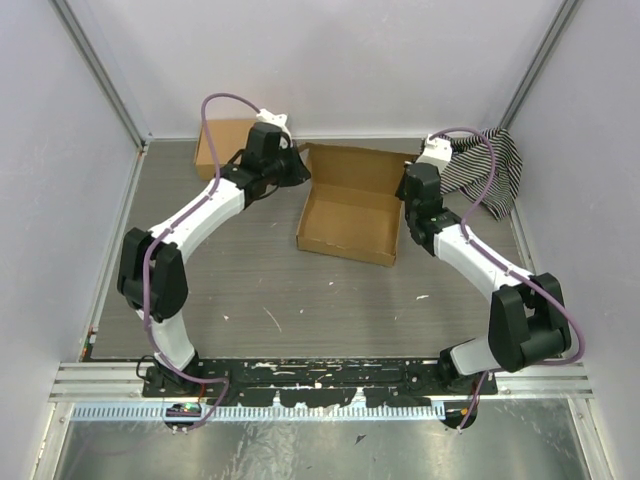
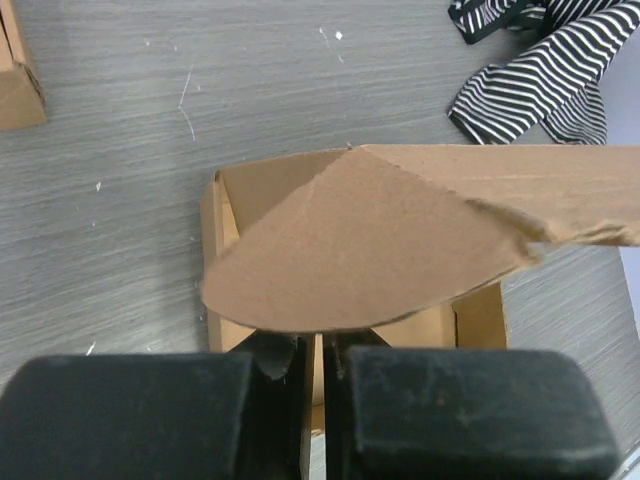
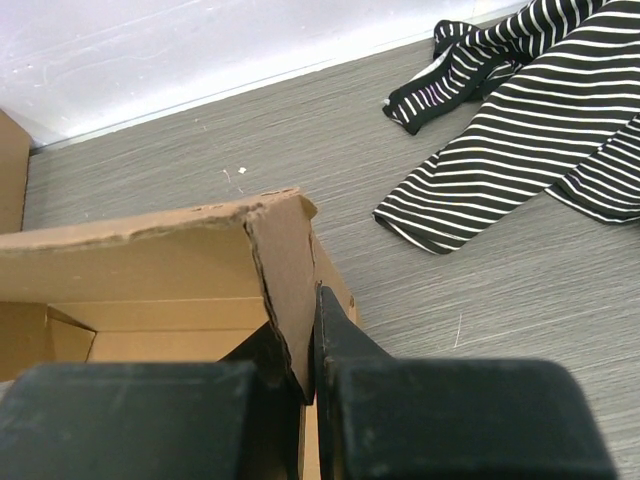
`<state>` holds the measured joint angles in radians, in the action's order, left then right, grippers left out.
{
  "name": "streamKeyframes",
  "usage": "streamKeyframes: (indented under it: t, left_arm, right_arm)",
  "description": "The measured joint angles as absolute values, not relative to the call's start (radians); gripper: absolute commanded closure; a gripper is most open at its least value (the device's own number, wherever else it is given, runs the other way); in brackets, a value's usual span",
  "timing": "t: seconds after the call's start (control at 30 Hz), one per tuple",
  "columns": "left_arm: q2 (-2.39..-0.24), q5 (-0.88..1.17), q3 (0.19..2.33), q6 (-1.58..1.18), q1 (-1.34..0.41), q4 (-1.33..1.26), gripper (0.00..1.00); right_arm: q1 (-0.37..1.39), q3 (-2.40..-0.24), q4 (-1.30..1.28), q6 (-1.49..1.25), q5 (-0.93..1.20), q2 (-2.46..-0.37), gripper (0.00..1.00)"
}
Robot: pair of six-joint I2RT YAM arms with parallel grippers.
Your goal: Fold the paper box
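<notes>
Left wrist shows our left gripper [image 2: 318, 352] shut and pressing against one lid ear of the box [image 2: 370, 250], right gripper [image 3: 302, 345] seemingly pinching the other, to tuck both inward.

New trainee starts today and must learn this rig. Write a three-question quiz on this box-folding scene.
1. True or false: the paper box has its lid shut over the tray.
2. The left gripper is: A shut and pressing against a flap of the paper box; B open in the air; C holding a pen.
3. Which lies nearer the right gripper, the striped cloth or the smaller cardboard box?
Key: 1 false; 2 A; 3 the striped cloth.
</notes>
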<state>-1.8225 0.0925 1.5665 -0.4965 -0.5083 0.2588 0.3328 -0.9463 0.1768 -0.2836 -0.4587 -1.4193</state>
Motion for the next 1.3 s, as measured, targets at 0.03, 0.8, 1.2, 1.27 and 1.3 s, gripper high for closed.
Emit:
streamKeyframes:
  t: [0.03,0.8,1.2,1.27,1.3]
  left_arm:
    - [-1.817,0.094,1.553,-0.5,-0.508,0.255,0.9]
    - [-1.354,-0.015,1.168,-0.441,-0.509,0.4,0.49]
    - [-1.259,-0.046,1.156,-0.432,-0.509,0.427,0.42]
    - [-1.303,-0.031,1.203,-0.431,-0.509,0.433,0.42]
    - [-1.329,-0.023,1.227,-0.43,-0.509,0.433,0.42]
  right_arm:
    - [0.333,-0.946,0.175,-0.288,-0.459,-1.419,0.99]
    - [0.391,-0.758,-0.109,-0.391,-0.442,-1.158,0.5]
    - [0.396,-0.853,-0.562,-0.446,-0.435,-0.699,0.26]
    - [0.395,-0.926,-0.596,-0.447,-0.43,-0.739,0.26]
    - [0.395,-0.958,-0.606,-0.446,-0.426,-0.778,0.26]
